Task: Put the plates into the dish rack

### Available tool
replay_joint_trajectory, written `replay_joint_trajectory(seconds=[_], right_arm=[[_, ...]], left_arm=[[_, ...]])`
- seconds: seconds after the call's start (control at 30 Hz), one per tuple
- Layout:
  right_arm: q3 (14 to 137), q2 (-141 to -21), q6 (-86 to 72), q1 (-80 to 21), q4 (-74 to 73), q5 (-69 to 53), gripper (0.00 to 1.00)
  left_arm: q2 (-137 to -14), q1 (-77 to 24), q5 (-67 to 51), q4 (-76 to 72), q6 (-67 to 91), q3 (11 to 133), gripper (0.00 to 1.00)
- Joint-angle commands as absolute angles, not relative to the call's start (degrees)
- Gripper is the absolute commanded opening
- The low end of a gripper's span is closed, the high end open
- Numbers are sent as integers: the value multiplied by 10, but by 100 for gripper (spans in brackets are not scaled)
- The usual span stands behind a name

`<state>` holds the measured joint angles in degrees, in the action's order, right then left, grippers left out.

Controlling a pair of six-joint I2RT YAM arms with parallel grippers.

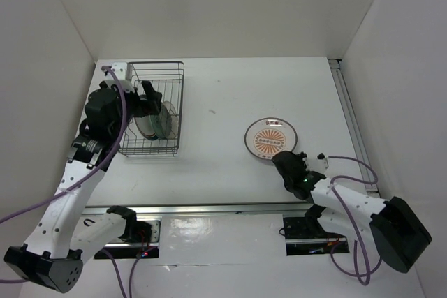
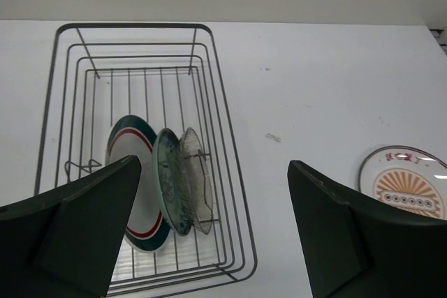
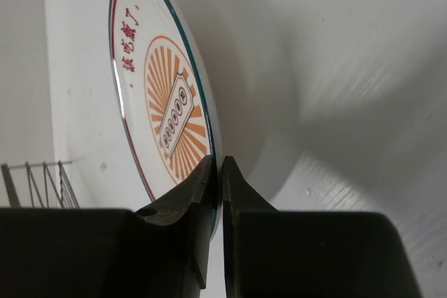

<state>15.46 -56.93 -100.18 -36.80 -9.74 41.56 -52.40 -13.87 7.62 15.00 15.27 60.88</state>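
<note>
The dish rack (image 1: 174, 85) stands at the back left, and it also shows in the left wrist view (image 2: 223, 144). Three plates stand upright in it: the white plate with a green-red rim (image 2: 133, 172), the teal-patterned plate (image 2: 167, 179) and the pale grey plate (image 2: 197, 179). My left gripper (image 1: 148, 99) hangs open and empty above them (image 2: 216, 235). The orange sunburst plate (image 1: 272, 139) is on the table at centre right. My right gripper (image 1: 285, 160) is shut on its near rim (image 3: 218, 172), one finger on the plate's face (image 3: 167, 102) and one beneath.
A metal rail (image 1: 353, 123) runs along the table's right edge, and white walls enclose the back and sides. Purple cables (image 1: 349, 172) trail from the right arm. The rack's corner shows at the lower left of the right wrist view (image 3: 35, 183).
</note>
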Motion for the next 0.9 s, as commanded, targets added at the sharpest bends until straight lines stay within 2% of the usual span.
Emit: replay_joint_trajectory(seconds=[0.0, 0.27, 0.5, 0.7, 0.87], right_arm=[[113, -511, -922, -386, 14, 459, 0], [71, -455, -748, -386, 156, 452, 0], [37, -403, -631, -386, 293, 390, 0], [25, -377, -520, -386, 438, 260, 0], [52, -438, -483, -386, 546, 121, 0]], left_arm=[[-529, -142, 4, 125, 161, 624, 100], [-608, -142, -156, 113, 193, 642, 100], [-653, -142, -256, 76, 229, 642, 100], [-681, -142, -333, 39, 245, 642, 100], [-702, -147, -391, 13, 251, 637, 100]])
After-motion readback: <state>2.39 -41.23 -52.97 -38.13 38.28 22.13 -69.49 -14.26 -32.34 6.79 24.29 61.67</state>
